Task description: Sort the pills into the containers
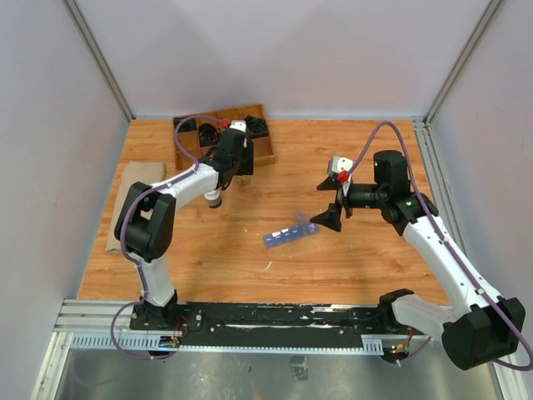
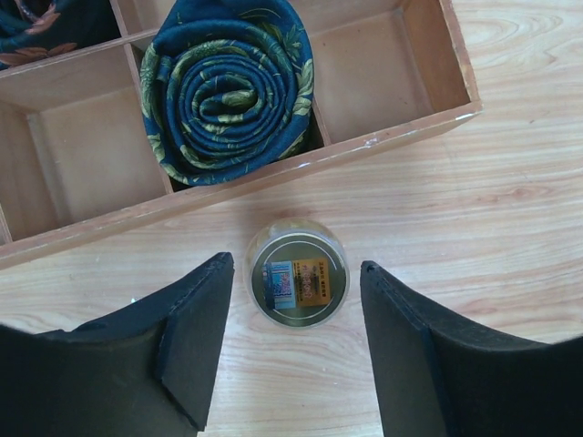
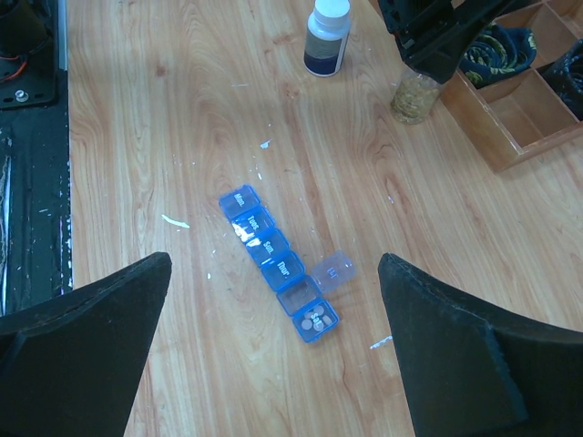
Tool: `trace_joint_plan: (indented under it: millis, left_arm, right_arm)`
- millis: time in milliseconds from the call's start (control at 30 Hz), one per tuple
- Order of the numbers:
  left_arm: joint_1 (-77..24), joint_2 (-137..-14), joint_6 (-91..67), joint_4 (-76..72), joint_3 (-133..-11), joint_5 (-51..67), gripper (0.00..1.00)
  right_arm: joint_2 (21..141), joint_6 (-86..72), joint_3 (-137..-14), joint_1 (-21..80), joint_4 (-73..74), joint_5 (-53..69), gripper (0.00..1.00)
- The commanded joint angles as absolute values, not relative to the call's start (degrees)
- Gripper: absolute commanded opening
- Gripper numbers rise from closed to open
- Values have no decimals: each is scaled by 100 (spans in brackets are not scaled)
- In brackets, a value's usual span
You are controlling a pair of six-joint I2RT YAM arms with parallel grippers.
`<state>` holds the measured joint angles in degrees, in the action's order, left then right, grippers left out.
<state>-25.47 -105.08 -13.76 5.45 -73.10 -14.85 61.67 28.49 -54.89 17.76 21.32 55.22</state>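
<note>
The pills show as yellowish pieces in a small clear vial (image 3: pixel 414 94) that stands upright on the table beside the wooden tray. From above, the vial (image 2: pixel 297 278) is a clear ring with a label inside. My left gripper (image 2: pixel 296 266) is open around it, one finger on each side and a gap at both. The containers are a blue organizer strip (image 3: pixel 270 257) in the middle of the table (image 1: pixel 290 233). One lid (image 3: pixel 333 270) is flipped open, and several pale round pills lie in the end compartment (image 3: pixel 316 320). My right gripper (image 3: pixel 275 259) hovers open above the strip, holding nothing.
A dark bottle with a white cap (image 3: pixel 326 38) stands near the vial. The wooden grid tray (image 2: pixel 383 137) holds a rolled dark-blue tie (image 2: pixel 228 86) right behind the vial. A brown cloth (image 1: pixel 129 208) lies at the table's left edge. Small white scraps (image 3: pixel 176 221) dot the wood.
</note>
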Motion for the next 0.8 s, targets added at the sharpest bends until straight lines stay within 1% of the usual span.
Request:
trace_joint_plan:
  millis: [0,33,100,233,433,633,700,733,767]
  left_arm:
    - [-2496,-10600,-1360,616,-7543,-1593,58]
    - [-2496,-10595,-1374,617,-7541,-1583,54]
    - [-2496,-10595,-1375,623,-7539,-1561,52]
    - [-2496,-10654,-1354,711,-7620,-1547,53]
    - [-2496,-10794,-1323,829,-7794,-1529,57]
    - [-2487,-10889,-1284,898,-7888,-1529,57]
    - [-2481,-10906,-1271,914,-7892,-1529,55]
    - [-2480,-10911,-1266,922,-7890,-1529,51]
    - [-2479,-10903,-1266,941,-7892,-1525,43]
  right_arm:
    - [6172,2804,-5406,1721,2061,5584,99]
    - [6172,2804,-5405,1717,2057,5591,99]
    - [6175,2802,-5406,1726,2055,5601,99]
    - [6168,2804,-5405,1715,2054,5624,99]
    - [6164,2795,-5406,1720,2051,5668,99]
    - [6168,2795,-5396,1715,2055,5701,99]
    - [6178,2795,-5391,1722,2056,5706,99]
    - [6179,2795,-5398,1719,2057,5712,99]
    - [6183,2795,-5397,1715,2052,5713,99]
